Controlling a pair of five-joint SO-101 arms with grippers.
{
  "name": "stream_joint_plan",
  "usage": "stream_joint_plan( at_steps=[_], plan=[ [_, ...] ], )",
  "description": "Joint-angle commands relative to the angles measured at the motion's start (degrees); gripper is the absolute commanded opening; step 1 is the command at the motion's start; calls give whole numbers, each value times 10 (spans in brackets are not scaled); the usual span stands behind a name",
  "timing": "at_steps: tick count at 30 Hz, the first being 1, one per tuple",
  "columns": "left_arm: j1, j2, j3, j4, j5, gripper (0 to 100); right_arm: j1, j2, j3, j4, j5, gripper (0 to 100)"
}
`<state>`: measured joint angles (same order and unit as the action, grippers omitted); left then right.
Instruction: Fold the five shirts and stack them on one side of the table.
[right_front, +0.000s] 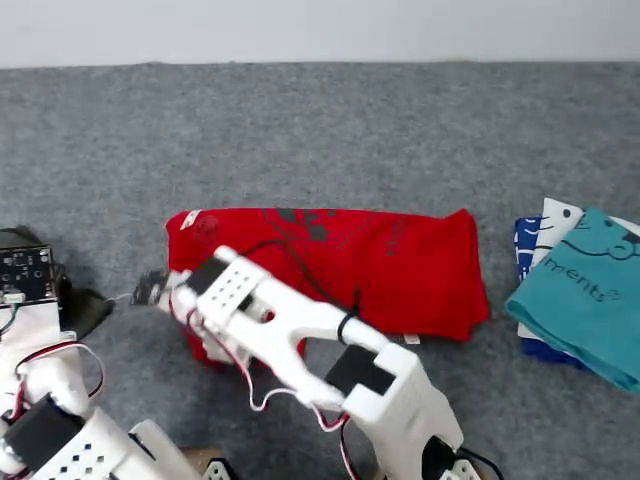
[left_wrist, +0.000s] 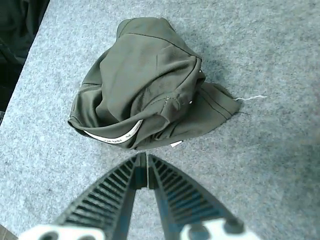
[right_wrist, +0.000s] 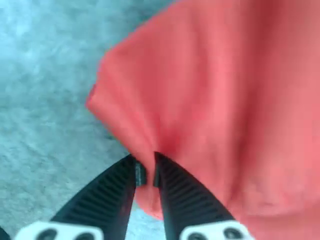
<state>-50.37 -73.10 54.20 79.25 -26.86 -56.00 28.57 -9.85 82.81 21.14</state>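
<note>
Red shirt (right_front: 400, 265) is pinched at its edge by my right fingers (right_wrist: 120, 192); my left fingers (left_wrist: 120, 190) are closed, empty, near the olive shirt (left_wrist: 145, 85).

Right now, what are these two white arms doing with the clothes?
The right gripper is pinching one end of the half-folded red shirt in the middle of the grey table. The left gripper is shut and empty near a crumpled dark olive shirt. A folded teal shirt tops a stack at the table's side.
</note>
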Motion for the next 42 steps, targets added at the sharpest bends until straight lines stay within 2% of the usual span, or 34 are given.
stream_joint_plan(
  at_steps=[1, 9, 11, 16, 20, 22, 30, 32, 37, 39, 42],
  plan=[
    [-1, 4, -2, -12, -5, 15, 40, -5, -85, 36, 28, 10],
    [-1, 4, -2, -13, -5, 15, 100, 1, -178, 37, 107, 16],
    [-1, 4, -2, -13, -5, 15, 113, 5, -178, 28, 109, 36],
    [-1, 1, -2, -11, -6, 15, 162, 57, -181, -8, 113, 175],
    [-1, 0, -2, -9, -6, 15, 204, 87, -188, -35, 112, 178],
    [-1, 0, -2, -9, -6, 15, 210, 87, -216, -7, 111, 178],
    [-1, 0, -2, -9, -6, 15, 165, 92, -427, 193, 69, 175],
    [-1, 0, -2, -9, -6, 15, 142, 89, -433, 203, 66, 165],
    [-1, 0, -2, -9, -6, 15, 111, 102, -427, 200, 35, 3],
    [-1, 0, -2, -9, -6, 15, 116, 106, -421, 203, 35, 20],
    [-1, 0, -3, -9, -6, 15, 153, 83, -395, 203, -15, 8]
  ],
)
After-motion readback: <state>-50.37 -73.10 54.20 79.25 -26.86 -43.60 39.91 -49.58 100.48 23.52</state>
